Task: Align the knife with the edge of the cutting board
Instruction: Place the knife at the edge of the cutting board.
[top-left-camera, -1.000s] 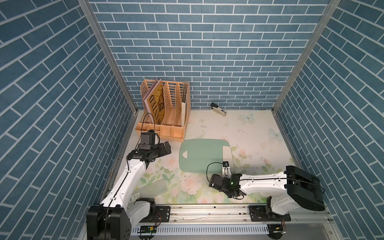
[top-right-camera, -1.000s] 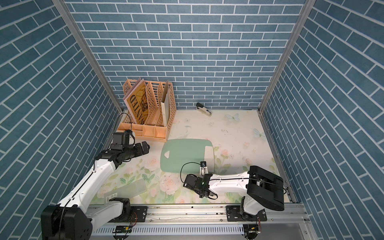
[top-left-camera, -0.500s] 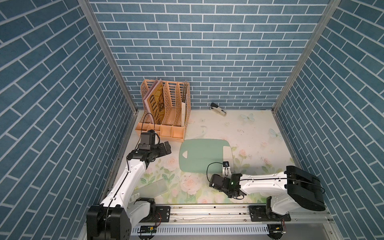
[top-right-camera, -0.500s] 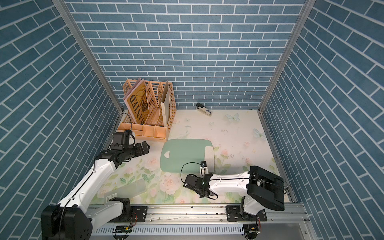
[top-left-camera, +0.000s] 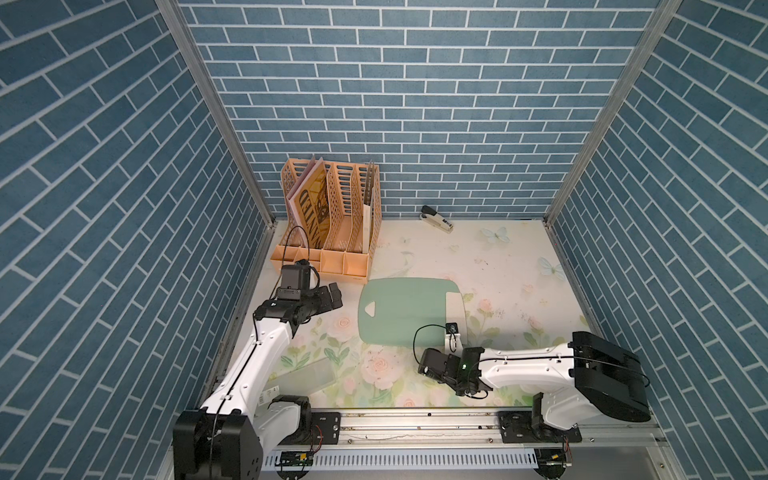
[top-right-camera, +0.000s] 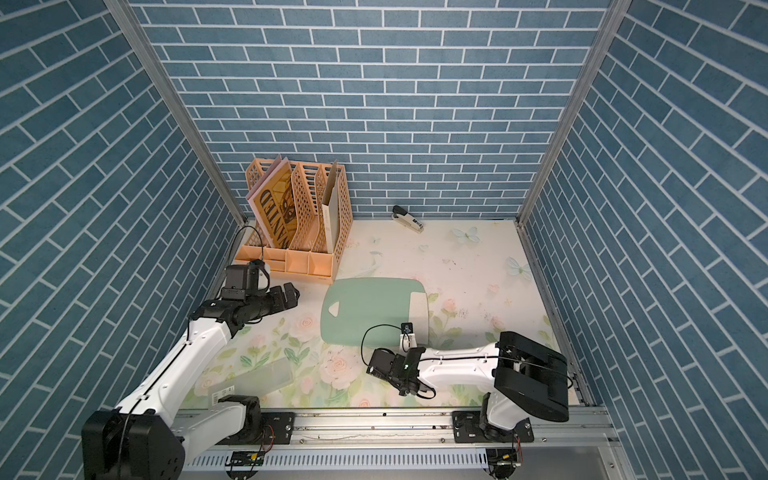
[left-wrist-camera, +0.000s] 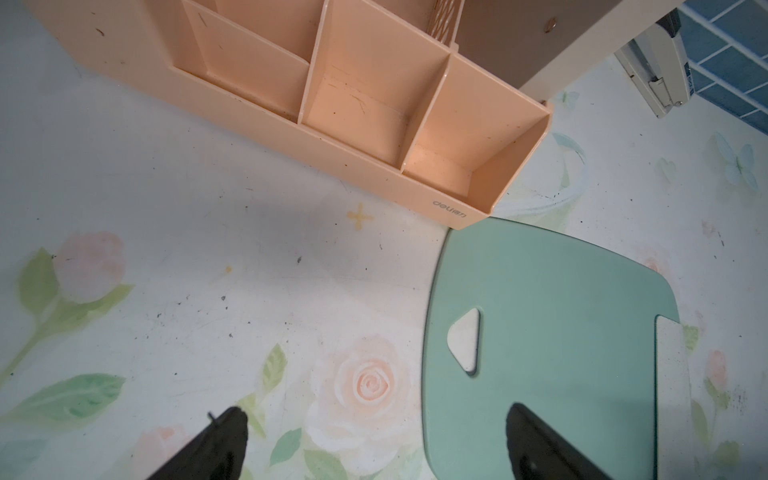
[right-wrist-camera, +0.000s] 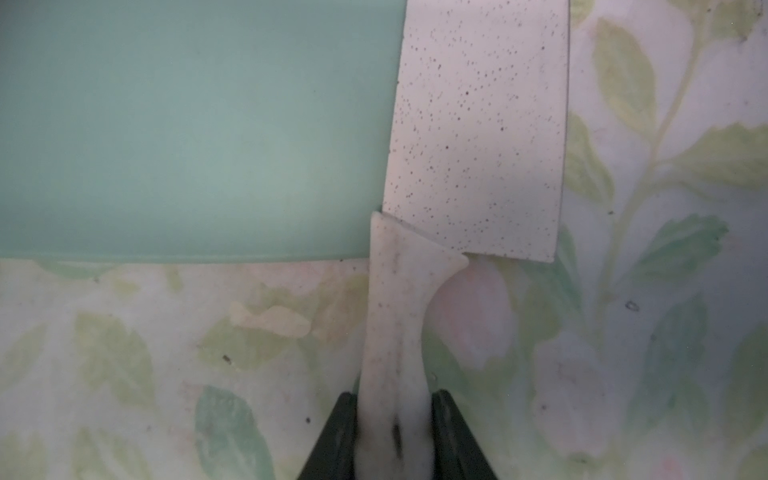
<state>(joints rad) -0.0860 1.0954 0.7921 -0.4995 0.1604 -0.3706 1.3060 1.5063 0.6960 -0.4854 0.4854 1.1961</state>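
Note:
The pale green cutting board (top-left-camera: 405, 311) lies flat mid-table, its triangular hole toward the left; it also shows in the other top view (top-right-camera: 370, 309). The white speckled knife (right-wrist-camera: 478, 124) rests with its broad blade over the board's right short side, roughly parallel to that edge and partly overhanging the mat. Its cream handle sticks out past the board's near long edge. My right gripper (right-wrist-camera: 395, 399) is shut on the handle's end. My left gripper (top-left-camera: 334, 297) hovers open left of the board, and in its wrist view (left-wrist-camera: 374, 411) nothing sits between the fingers.
An orange file organizer (top-left-camera: 328, 224) with papers stands at the back left, close to the board's far left corner. A black-and-white stapler (top-left-camera: 435, 218) lies by the back wall. A translucent sheet (top-left-camera: 303, 374) lies at the front left. Blue brick walls enclose three sides.

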